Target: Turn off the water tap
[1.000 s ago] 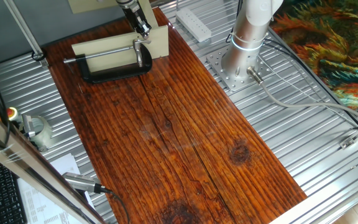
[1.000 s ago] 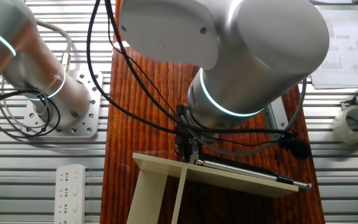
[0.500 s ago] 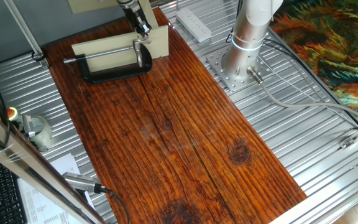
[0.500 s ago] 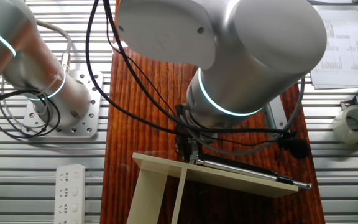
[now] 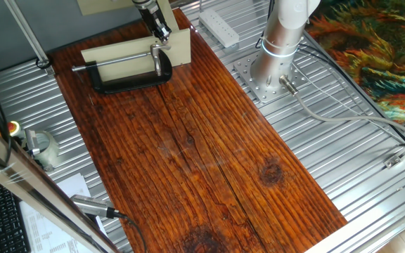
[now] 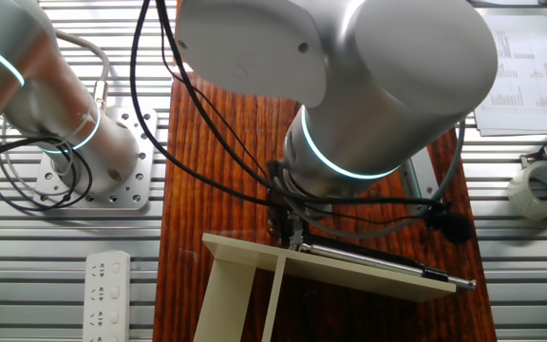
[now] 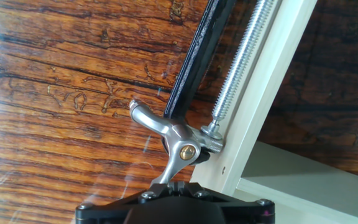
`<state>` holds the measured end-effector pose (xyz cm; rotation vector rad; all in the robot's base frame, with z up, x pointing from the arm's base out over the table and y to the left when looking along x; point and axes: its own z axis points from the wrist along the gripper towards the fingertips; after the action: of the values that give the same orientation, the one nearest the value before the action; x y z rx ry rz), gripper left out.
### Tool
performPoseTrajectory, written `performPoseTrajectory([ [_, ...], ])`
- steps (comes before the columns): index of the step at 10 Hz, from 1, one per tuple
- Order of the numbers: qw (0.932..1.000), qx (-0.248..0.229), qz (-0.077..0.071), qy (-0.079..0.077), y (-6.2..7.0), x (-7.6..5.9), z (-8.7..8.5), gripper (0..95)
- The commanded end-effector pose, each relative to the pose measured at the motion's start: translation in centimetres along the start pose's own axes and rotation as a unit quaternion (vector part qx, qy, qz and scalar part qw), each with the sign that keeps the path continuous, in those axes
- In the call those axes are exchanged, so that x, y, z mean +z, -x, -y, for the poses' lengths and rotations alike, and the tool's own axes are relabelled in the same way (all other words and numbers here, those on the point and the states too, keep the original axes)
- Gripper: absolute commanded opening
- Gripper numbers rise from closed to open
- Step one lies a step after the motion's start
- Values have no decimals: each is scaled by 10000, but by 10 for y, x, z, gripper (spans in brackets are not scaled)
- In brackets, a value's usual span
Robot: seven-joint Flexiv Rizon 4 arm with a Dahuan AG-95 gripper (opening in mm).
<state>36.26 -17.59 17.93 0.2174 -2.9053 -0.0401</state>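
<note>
The gripper point(image 5: 162, 31) is seen low over the far end of the wooden table point(image 5: 195, 154), right by the water tap point(image 7: 176, 142). In the hand view the fingers are hidden, so how far they are spread cannot be told. The tap's small silver handle is seen just in front of the hand, next to a black clamp point(image 5: 129, 83) and a cream block point(image 5: 178, 48)
</note>
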Motion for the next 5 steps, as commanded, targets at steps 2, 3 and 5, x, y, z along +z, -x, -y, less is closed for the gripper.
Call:
performPoseTrajectory([
  [2,10000,54,10,70,0,-1,-2,0],
  [3,9999,69,7,87,-1,-3,-4,0],
  [5,9999,93,-12,67,-1,-3,-4,0],
])
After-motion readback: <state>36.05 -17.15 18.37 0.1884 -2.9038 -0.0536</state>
